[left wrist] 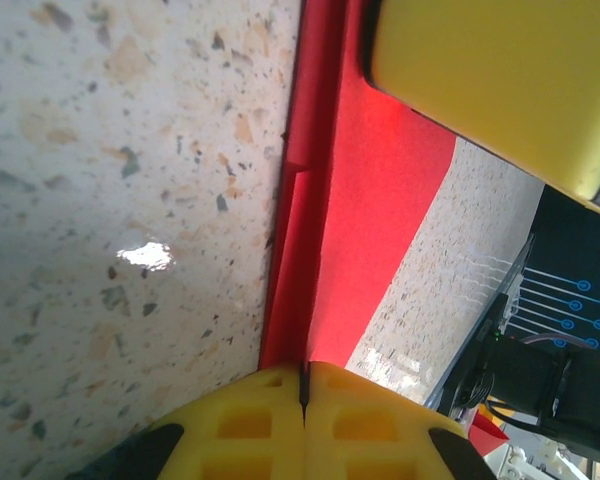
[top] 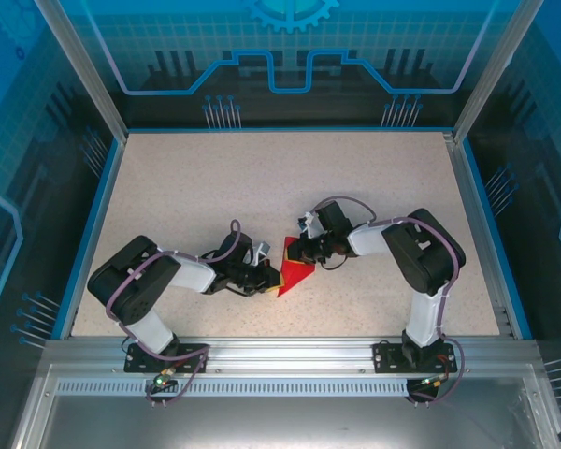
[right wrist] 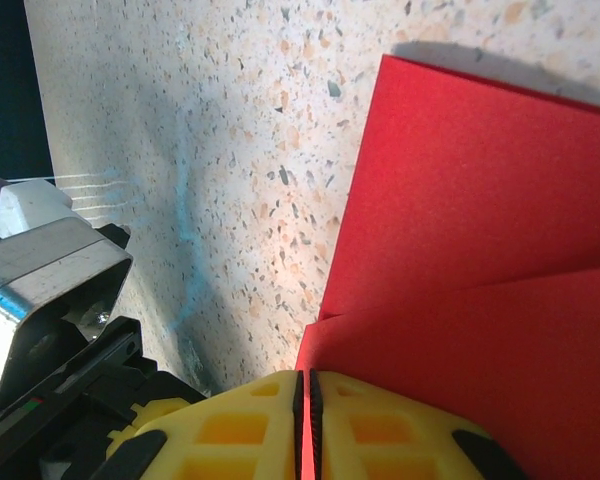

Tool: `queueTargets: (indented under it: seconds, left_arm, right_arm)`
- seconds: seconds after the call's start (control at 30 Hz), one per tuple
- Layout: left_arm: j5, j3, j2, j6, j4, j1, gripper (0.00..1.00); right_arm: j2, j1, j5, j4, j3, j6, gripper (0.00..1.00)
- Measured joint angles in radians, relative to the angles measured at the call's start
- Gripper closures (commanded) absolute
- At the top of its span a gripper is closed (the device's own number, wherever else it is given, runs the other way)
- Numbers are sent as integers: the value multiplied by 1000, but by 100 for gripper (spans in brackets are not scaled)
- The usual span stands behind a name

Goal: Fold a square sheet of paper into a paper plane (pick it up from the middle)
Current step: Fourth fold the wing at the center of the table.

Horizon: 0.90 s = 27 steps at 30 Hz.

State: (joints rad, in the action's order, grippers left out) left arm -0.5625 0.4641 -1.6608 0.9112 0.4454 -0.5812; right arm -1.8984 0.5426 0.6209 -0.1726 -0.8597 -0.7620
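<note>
The red sheet of paper [top: 294, 267] lies folded into a smaller pointed shape with creases, low over the speckled table between both arms. My left gripper [top: 269, 277] is at its left edge. In the left wrist view its yellow fingers [left wrist: 240, 420] are pressed together, and a folded ridge of the paper [left wrist: 350, 230] runs straight out from their seam. My right gripper [top: 306, 251] holds the paper's upper right part. In the right wrist view a red strip shows between its shut pads [right wrist: 380, 430], and layered flaps of the paper [right wrist: 480, 250] spread beyond them.
The right gripper's yellow finger [left wrist: 500, 90] rests over the paper close in front of the left gripper. A blue rim [top: 92, 224] and aluminium frame posts [top: 79, 65] bound the table [top: 215, 178]. Open tabletop stretches behind the grippers.
</note>
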Motion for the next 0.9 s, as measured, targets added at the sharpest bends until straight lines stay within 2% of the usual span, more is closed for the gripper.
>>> queueTargets:
  seconds: [0.1,0.4,0.53,0.63,0.9]
  left_arm:
    - [-2,-2,-1,5,8,2,94]
    - [14,0,36,-11,-38,-1,78]
    - [56,23,64,-39,-129,-18,80]
    - [89,45,65,-53,-184,-34,84]
    - [145,75,69,-72,-257,-64,92]
  right_arm:
    - [-9,0,1,24,-20,8,87]
    - [-37,5,-16,164,-100,64,89]
    - [-37,8,-22,175,-104,76,89]
    - [-37,8,-23,177,-105,80,89]
    - [-37,11,-28,183,-108,83,89]
